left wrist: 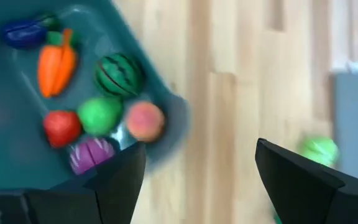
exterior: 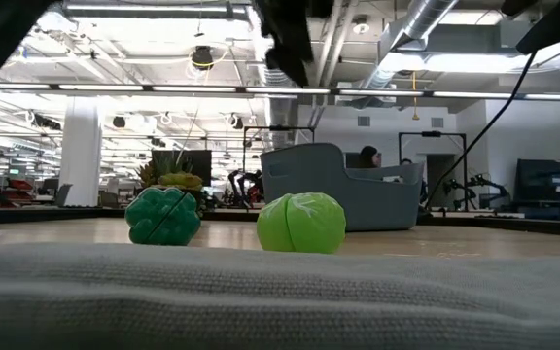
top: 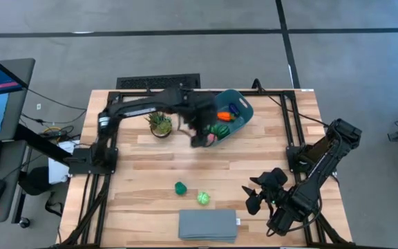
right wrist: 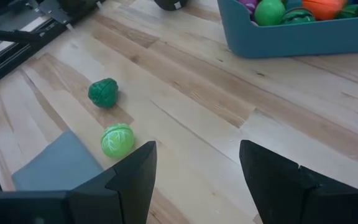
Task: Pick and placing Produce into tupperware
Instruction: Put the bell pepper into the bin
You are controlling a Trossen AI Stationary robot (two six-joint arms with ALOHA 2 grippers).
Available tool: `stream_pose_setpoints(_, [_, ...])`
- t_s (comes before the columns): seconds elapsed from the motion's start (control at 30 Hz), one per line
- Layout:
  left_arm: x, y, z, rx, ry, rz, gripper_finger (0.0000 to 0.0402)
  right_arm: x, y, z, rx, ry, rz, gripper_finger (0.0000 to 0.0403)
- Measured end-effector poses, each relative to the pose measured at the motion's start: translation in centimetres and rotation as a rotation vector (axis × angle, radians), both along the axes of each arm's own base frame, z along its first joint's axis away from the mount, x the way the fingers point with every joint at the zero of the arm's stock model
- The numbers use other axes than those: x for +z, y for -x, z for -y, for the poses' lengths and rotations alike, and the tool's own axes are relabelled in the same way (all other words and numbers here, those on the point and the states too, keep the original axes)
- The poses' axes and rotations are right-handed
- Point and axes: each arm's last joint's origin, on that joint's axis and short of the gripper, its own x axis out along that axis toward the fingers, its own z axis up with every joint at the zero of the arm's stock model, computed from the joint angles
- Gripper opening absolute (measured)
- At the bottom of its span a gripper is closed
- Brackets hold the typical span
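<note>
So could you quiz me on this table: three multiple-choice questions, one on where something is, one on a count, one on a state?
1. Where is the carrot?
A. in the bin
B. on the grey slab
C. beside the plant

2. How many toys lie on the bare table?
A. none
B. two
C. five

3. How is the left gripper?
A. shut on a toy
B. open, empty
C. out of sight

Answers:
1 A, it lies in the bin beside the melon.
2 B, a dark green toy and a light green toy.
3 B, its fingers stand wide apart above the bin's edge, with nothing between them.
</note>
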Motion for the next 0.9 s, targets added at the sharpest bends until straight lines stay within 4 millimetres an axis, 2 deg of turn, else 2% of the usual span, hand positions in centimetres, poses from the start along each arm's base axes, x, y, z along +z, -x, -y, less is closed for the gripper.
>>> stream_pose_setpoints(0.2, [4.7,4.8,5.2,-0.057,-0.077,-0.04,0.0291,0.0,0.4,-0.3,0.028,0.011,-0.019,0.0255])
stream_pose_setpoints(0.37, [9.5,10.0,8.8,-0.023,-0.189,0.052,0.0291,-0.3,0.2,-0.3,0.077,0.009,-0.088,0.0255])
stream_pose_setpoints(0.5, [12.4,14.2,10.2,0.091,-0.297,0.138,0.0291,-2.8,-0.9,-0.6,0.176,-0.044,-0.14,0.0255])
stream_pose_setpoints(0.6, [14.0,17.6,11.0,0.212,-0.373,0.21,0.0291,-4.4,-2.4,-1.0,0.249,-0.084,-0.08,0.0255])
stream_pose_setpoints(0.67, [14.2,19.8,11.5,0.292,-0.414,0.252,0.0291,-5.3,-3.1,-0.9,0.266,-0.054,-0.085,0.0255])
stream_pose_setpoints(0.77, [13.4,23.4,11.9,0.418,-0.437,0.297,0.0291,-6.3,-4.7,-0.6,0.25,-0.035,-0.052,0.0255])
stream_pose_setpoints(0.83, [12.0,25.8,11.9,0.504,-0.426,0.333,0.0291,-7.6,-5.3,-0.4,0.279,-0.02,-0.095,0.0255])
stream_pose_setpoints(0.9, [10.3,28.0,11.8,0.579,-0.385,0.378,0.0291,-8.5,-6.5,-0.4,0.309,-0.087,-0.089,0.0255])
